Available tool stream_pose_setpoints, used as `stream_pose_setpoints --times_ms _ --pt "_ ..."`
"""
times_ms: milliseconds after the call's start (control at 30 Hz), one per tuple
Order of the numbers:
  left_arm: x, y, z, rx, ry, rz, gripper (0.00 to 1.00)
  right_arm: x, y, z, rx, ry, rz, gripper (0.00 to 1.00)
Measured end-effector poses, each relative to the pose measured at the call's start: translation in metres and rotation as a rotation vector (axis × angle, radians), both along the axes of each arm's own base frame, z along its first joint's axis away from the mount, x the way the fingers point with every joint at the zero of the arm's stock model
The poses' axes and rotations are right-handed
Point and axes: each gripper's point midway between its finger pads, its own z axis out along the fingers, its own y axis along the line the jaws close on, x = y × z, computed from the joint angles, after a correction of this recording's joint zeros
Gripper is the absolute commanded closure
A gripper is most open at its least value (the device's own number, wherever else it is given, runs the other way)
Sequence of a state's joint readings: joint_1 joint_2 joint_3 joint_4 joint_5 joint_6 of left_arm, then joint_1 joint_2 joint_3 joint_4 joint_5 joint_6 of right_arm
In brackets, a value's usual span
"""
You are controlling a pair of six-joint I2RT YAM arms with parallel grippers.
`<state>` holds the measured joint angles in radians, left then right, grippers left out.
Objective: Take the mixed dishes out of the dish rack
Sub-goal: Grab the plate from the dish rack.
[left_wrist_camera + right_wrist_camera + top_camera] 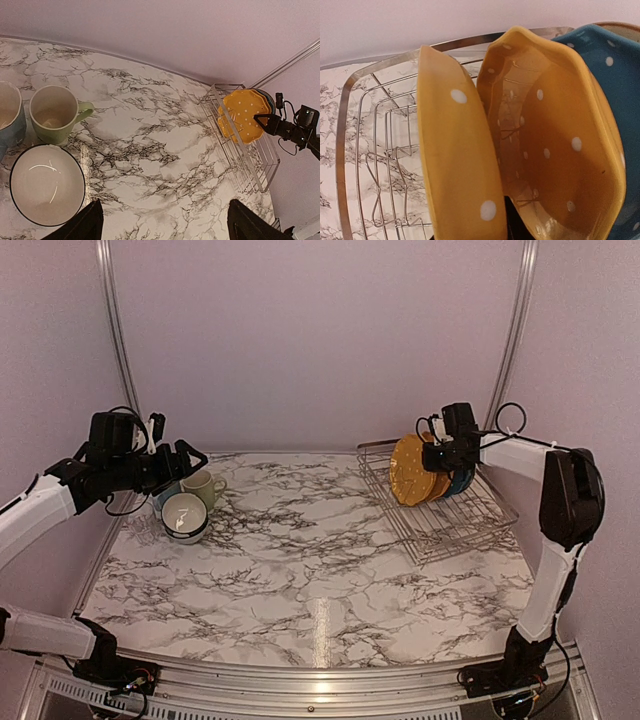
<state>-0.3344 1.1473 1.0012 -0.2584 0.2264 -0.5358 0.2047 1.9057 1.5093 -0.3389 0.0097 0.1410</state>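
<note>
Top external: is sitting high beyond the near edge of the marble table [300, 580], looking down and forward over the whole tabletop, from farthest off. Left wrist: is hanging over the table's left part, facing down and across to the right, at middle range, taking in the pale-green mug [52, 114], the white bowl [46, 184] and the distant dish rack [250, 165]. Right wrist: is pressing close against the yellow dotted plates [460, 165], rack wires showing at left. All three are sharing rack and plates.
</note>
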Motion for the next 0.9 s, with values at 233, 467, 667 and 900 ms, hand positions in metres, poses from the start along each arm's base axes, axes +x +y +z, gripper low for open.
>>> stream_pose_setpoints --times_ms 233,467,667,900 --pt "-0.001 -0.001 0.001 -0.001 -0.002 -0.003 0.12 -0.001 0.0 0.002 -0.015 0.007 0.011 1.0" --pt "-0.001 -0.002 0.001 -0.002 -0.001 -0.006 0.12 -0.006 -0.002 0.01 -0.048 0.028 0.012 1.0" --pt "-0.001 -0.002 0.001 -0.003 -0.001 -0.006 0.12 -0.012 0.004 0.027 -0.134 0.024 -0.012 1.0" --pt "-0.002 -0.004 0.001 -0.003 -0.001 -0.01 0.12 -0.017 0.018 0.054 -0.306 -0.04 -0.034 1.0"
